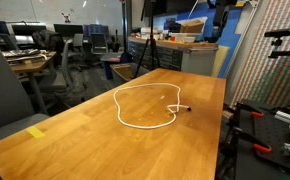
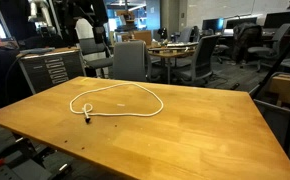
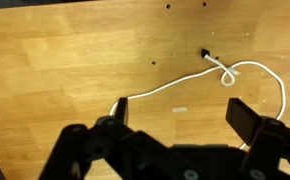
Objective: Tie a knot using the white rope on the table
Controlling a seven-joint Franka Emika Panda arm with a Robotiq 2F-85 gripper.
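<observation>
Wrist view: gripper (image 3: 177, 118) released, jaws wide, holding nothing. We note the white rope (image 3: 165, 84) lying flat on the desk (image 3: 45, 50) just ahead, its strand running diagonally from beside one finger outward to its crossed end.

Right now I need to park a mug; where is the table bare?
Bare wood runs from the white rope to the yellow tape, and a wide table stretch beside the loop is open too. Crowded only where the rope's ends meet.
</observation>
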